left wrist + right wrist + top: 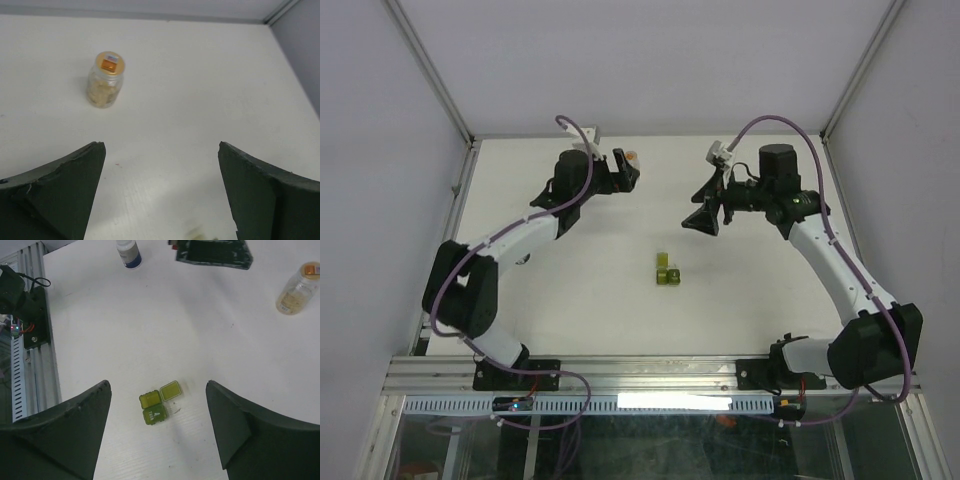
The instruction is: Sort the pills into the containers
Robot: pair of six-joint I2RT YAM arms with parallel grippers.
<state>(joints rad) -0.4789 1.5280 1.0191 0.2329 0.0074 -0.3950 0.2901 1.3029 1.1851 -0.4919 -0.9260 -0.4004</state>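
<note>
**Bottle for the left arm, box under the right**

The worktop (570, 300) carries everything; take the green box (159, 403) as your mark. Your right gripper (157, 385) hangs above it, fingers spread wide with nothing between them; the box lies close to their midline, so that arm is the nearer to it. Your left gripper (161, 147) sits beyond the box and to its left, fingers likewise spread and empty; the pill bottle (105, 80) stands upright ahead of them, left of centre, its axis vertical; that arm is the nearer one for the bottle. The white-capped vial (129, 252) stands well apart from the box. The box shows three square lids in a cluster; one reads "4", and the print beneath is too small to tell. The bottle's orange cap bears a small label you cannot read. The pills (100, 92) show as a tan mass inside the bottle.
</note>
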